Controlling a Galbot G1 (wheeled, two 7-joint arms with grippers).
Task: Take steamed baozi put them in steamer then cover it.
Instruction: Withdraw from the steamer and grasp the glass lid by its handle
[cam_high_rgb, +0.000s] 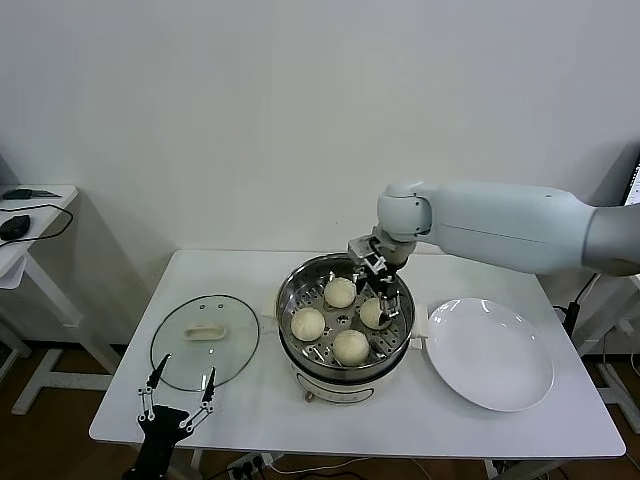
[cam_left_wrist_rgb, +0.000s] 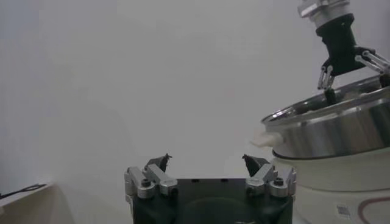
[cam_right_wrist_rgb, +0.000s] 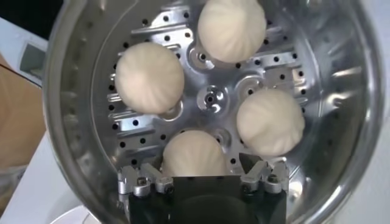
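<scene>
I'm watching my right end effector (cam_high_rgb: 381, 290) hanging open around the fourth baozi (cam_right_wrist_rgb: 194, 153) in the steamer (cam_high_rgb: 300, 345), risking dragging it out while lifting.

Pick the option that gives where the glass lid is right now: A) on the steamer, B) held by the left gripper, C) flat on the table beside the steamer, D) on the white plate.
C: the glass lid lies flat on the table, left of the uncovered steamer.

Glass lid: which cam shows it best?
Head view. The glass lid lies flat on the table, left of the steamer, whole outline and handle visible, near the left gripper. Neither wrist view shows it.
</scene>
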